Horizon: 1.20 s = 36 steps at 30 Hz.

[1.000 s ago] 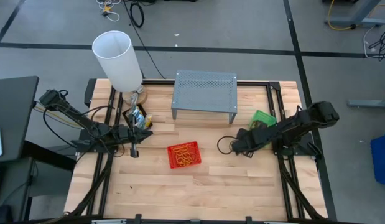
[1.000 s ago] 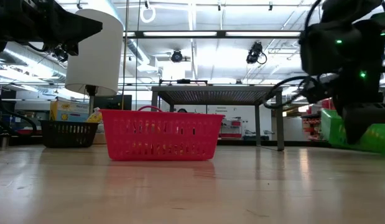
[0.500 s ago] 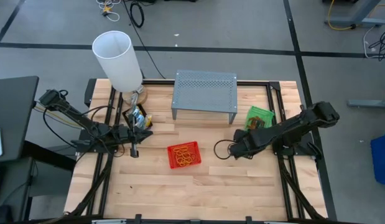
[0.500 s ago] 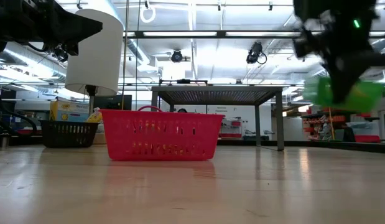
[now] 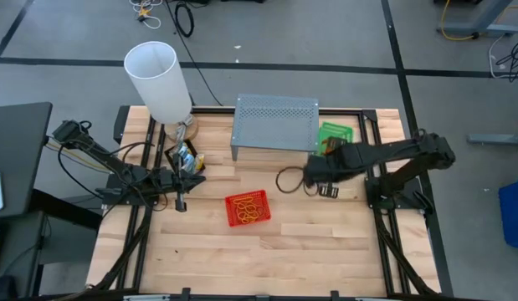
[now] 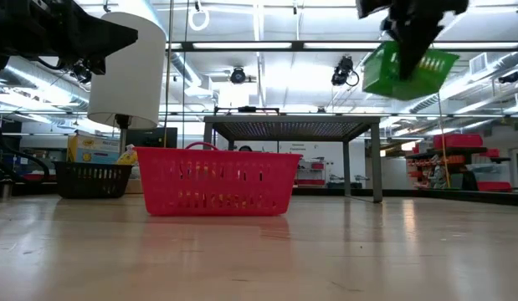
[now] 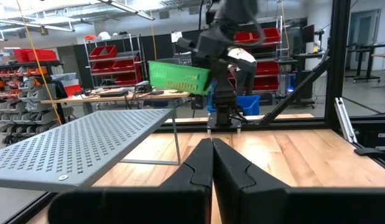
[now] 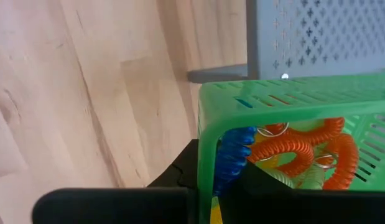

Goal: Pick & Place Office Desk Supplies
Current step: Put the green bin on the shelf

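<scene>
My right gripper [image 5: 329, 150] is shut on a small green mesh tray [image 5: 335, 133] and holds it in the air beside the right end of the grey perforated stand [image 5: 275, 124]. In the right wrist view the green tray [image 8: 292, 99] holds orange and blue coiled bands [image 8: 285, 146]. A red mesh tray [image 5: 246, 208] with orange and red bands sits flat on the table's middle. A black basket [image 5: 188, 160] with a yellow-green crayon box [image 6: 95, 148] stands near the lamp. My left gripper [image 5: 182, 202] is shut, high over the table left of the red tray. My right gripper [image 8: 211, 177] pinches the green tray's wall at a corner [image 8: 208, 143], one finger inside the tray and one outside. The tray is lifted clear, higher than the stand's top, and tilts a little in the low view [image 6: 407, 71].
A tall white lampshade [image 5: 158, 77] stands at the far left corner. The grey stand's top [image 7: 74, 149] is bare. Black frame rails [image 5: 371, 134] run along the table's sides. Bare wood lies in front of the red tray toward the near edge.
My right gripper has risen from table height to above the stand's top, carrying the green tray. It has also moved toward the table's far edge and left, toward the right end of the grey stand. The tray is lifted clear of the table.
</scene>
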Motion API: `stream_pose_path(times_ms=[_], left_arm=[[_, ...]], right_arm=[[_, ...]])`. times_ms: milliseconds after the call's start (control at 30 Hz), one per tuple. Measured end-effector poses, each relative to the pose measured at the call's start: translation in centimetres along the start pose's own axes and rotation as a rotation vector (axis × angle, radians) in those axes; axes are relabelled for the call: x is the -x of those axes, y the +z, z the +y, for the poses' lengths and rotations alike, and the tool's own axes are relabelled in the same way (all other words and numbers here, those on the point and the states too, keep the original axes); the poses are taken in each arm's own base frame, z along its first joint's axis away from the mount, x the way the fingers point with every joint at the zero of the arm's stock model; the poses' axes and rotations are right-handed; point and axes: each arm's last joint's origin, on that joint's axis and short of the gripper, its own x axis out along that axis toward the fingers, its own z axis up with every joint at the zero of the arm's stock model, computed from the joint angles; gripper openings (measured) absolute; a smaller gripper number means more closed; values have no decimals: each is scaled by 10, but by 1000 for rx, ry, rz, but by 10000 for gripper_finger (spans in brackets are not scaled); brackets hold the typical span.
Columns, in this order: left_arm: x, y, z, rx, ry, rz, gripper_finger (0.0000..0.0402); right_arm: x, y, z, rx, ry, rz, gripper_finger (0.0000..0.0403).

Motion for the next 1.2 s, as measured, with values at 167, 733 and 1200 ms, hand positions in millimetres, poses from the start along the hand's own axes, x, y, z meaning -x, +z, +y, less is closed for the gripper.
stream_pose_path(times_ms=[167,733,1200], left_arm=[[0,0,0,0,0,0,5],[0,-2,0,-6,-3,16,5],[0,-3,-1,7,-5,23,5]], right_arm=[[-13,13,-25,50,28,-11,27],[-55,65,-84,203,164,58,27],[-71,97,-100,181,192,143,27]])
